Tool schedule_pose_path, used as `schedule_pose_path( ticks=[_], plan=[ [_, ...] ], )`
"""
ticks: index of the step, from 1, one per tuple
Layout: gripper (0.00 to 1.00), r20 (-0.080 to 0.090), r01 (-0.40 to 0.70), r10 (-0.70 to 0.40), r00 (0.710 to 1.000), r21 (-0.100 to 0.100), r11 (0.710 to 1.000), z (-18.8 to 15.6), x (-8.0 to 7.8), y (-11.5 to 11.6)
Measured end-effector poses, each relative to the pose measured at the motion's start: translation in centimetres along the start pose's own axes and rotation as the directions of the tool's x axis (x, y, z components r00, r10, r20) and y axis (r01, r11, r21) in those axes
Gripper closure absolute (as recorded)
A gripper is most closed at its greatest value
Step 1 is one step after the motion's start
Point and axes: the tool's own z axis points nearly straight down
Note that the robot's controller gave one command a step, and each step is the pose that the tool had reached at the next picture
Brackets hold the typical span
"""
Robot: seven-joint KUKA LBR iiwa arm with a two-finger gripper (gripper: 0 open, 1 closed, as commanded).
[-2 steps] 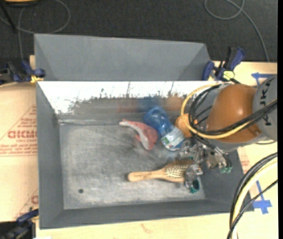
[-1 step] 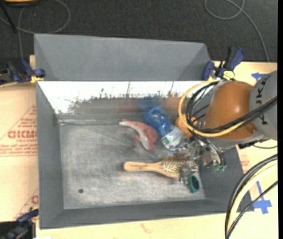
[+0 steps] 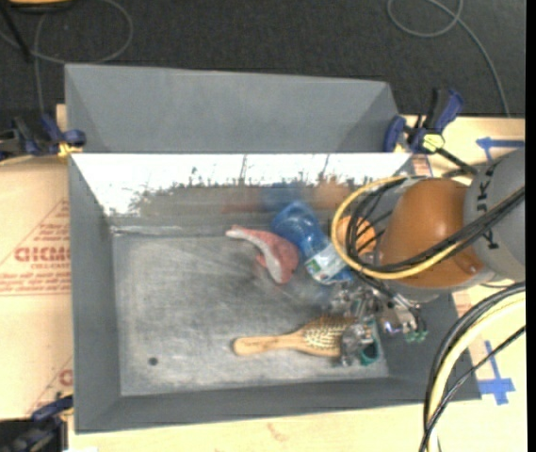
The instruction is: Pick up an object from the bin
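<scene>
Presently catalogued, contents of grey metal bin [image 3: 93,299].

1. Wooden hairbrush [image 3: 291,343], oval bristle head and slim tan handle; lying flat, handle pointing away from the arm.
2. Robot gripper [image 3: 362,332], under orange wrist cover [image 3: 418,229]; low at the hairbrush's bristle end, touching or just above, cannot tell which. Spread or pressed together: cannot tell.
3. Curved pink-red soft piece [image 3: 272,250]; behind the hairbrush, well apart.
4. Blue plastic bottle with green-white label; further behind the hairbrush.
</scene>
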Motion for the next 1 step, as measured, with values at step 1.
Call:
schedule_pose_path(
  ticks=[1],
  plan=[
    [1.0,0.006,-0.097,0.097,0.995,0.0,0.995,-15.76,-0.87,0.02]
  ],
)
